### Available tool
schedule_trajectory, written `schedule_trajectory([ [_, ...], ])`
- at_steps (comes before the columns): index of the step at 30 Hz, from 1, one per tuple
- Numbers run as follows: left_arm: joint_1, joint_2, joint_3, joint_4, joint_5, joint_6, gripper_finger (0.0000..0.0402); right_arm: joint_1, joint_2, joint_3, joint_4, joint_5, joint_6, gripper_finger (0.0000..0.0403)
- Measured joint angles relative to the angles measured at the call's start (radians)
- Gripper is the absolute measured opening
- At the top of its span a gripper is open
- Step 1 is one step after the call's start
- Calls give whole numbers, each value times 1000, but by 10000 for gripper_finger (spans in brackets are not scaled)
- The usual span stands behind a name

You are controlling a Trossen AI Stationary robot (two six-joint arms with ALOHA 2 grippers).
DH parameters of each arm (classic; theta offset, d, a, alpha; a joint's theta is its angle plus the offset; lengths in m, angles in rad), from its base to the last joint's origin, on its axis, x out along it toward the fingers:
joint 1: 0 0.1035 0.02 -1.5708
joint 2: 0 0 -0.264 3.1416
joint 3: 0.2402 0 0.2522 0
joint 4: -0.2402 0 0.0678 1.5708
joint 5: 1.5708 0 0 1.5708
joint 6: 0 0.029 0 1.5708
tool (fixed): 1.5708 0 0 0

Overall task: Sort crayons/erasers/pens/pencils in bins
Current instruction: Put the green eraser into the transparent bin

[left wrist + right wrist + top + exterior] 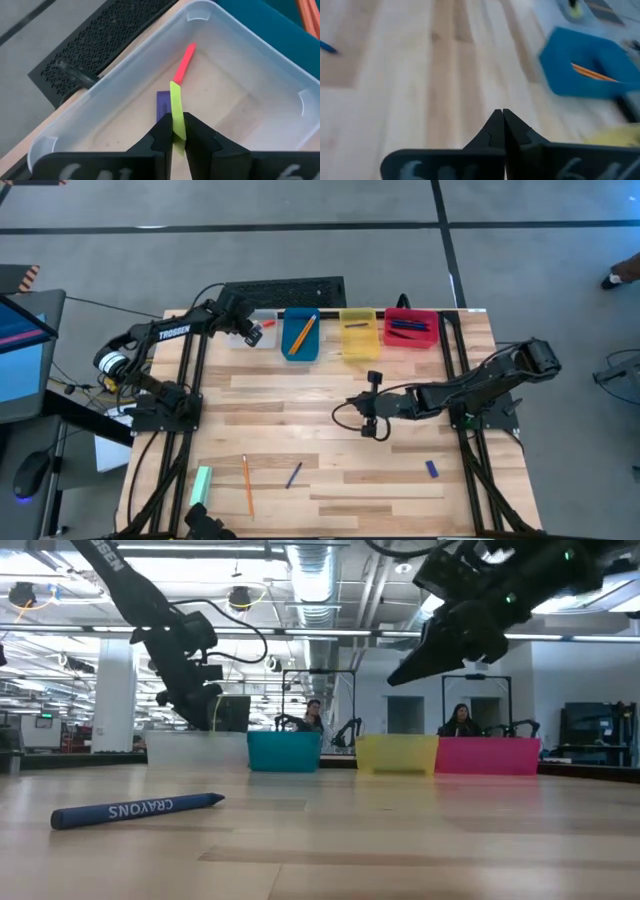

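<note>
My left gripper [178,131] is over the clear bin [240,45] at the table's far left and is shut on a yellow-green eraser [176,100]. A red eraser [186,60] and a dark blue piece [163,102] lie on that bin's floor. Right of the clear bin [268,330] stand the blue bin [300,336] with orange pencils, the yellow bin [358,333] and the red bin [410,328] with dark pens. My right gripper [502,116] hangs shut and empty above the middle of the table. My left gripper pinches the yellow-green eraser between its two fingers, near one end [177,127]. The fingers slant down from the table's left side. The rest of the eraser sticks out past the fingertips over the inside of the clear bin. I cannot tell whether its free end touches the floor.
On the near half of the table lie an orange pencil [246,485], a blue crayon [293,475], a blue eraser [431,468] and a pale green block [202,483]. A black perforated panel [283,288] lies behind the bins. People sit in the room beyond.
</note>
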Motion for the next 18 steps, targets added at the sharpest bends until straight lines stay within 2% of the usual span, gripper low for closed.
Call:
schedule_trajectory([
  [5,0,-3,0,-4,-1,0,37,-43,0,-150,339,-204,23,2],
  [10,0,-3,0,-1,-2,3,57,-61,-12,-194,426,-214,29,3],
  [18,-9,-12,-1,-5,-13,19,109,-58,-12,-195,420,-221,28,3],
])
